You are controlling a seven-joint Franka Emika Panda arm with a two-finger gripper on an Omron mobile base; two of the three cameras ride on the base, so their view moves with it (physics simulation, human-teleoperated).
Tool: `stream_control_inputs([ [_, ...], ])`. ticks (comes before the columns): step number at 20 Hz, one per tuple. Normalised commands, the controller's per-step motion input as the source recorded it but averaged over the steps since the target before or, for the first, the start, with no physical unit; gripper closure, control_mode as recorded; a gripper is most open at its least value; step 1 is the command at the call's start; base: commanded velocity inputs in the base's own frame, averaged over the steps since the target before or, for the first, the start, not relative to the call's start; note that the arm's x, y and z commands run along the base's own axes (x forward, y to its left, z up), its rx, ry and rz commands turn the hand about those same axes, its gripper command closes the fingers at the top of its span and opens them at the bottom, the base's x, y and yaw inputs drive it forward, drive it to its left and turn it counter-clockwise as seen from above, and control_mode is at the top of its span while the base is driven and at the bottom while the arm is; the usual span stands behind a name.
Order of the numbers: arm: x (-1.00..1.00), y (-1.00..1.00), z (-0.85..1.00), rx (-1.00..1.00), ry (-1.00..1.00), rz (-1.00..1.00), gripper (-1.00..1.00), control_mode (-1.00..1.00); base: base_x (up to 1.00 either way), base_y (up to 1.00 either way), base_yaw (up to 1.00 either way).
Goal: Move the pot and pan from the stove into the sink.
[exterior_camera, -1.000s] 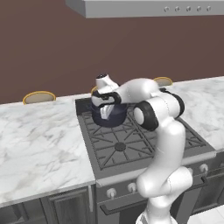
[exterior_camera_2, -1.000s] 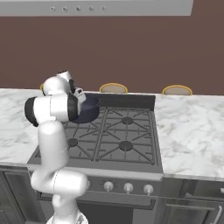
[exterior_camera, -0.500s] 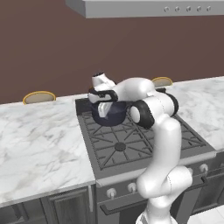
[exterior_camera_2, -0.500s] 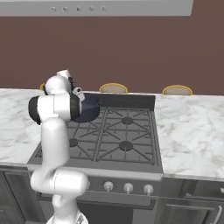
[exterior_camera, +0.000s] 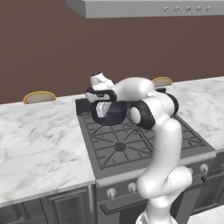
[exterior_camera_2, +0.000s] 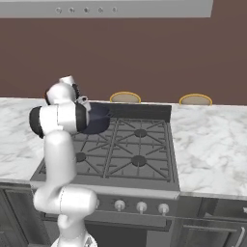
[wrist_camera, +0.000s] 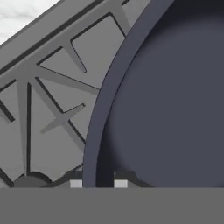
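Observation:
The dark blue-grey pot (exterior_camera: 110,115) stands on the back left burner of the stove (exterior_camera: 131,146), and also shows as the pot (exterior_camera_2: 98,119) on the stove (exterior_camera_2: 126,150) in the right base view. My gripper (exterior_camera: 103,108) reaches down over the pot's left wall. In the hand view my gripper (wrist_camera: 98,183) is shut on the pot's rim (wrist_camera: 105,118), one fingertip outside the wall and one inside. The pot's dark inside (wrist_camera: 175,96) looks empty. The pan and the sink are out of view.
White marble counter (exterior_camera: 39,140) lies left of the stove and more counter (exterior_camera: 203,98) lies to its right. Two yellow-rimmed round things (exterior_camera: 39,96) (exterior_camera: 162,81) stand at the back by the brown wall. A grey range hood (exterior_camera: 144,6) hangs overhead.
The jaws have closed from wide open onto the pot's rim. The hand has shifted slightly left over the pot; the pot has not moved.

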Motion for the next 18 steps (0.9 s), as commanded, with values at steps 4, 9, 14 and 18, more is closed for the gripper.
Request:
stream_control_inputs([
  [4,-0.28,0.00,0.57,0.02,0.00,-0.02,1.00,-1.00,0.00,0.00,0.00],
  [9,-0.42,0.00,0.67,0.01,0.00,0.00,1.00,-1.00,0.00,0.00,0.00],
  [14,-0.61,0.00,0.63,0.00,0.00,0.00,1.00,-1.00,0.00,0.00,0.00],
  [18,-0.76,0.00,0.59,0.00,0.00,0.00,1.00,-1.00,0.00,0.00,0.00],
])
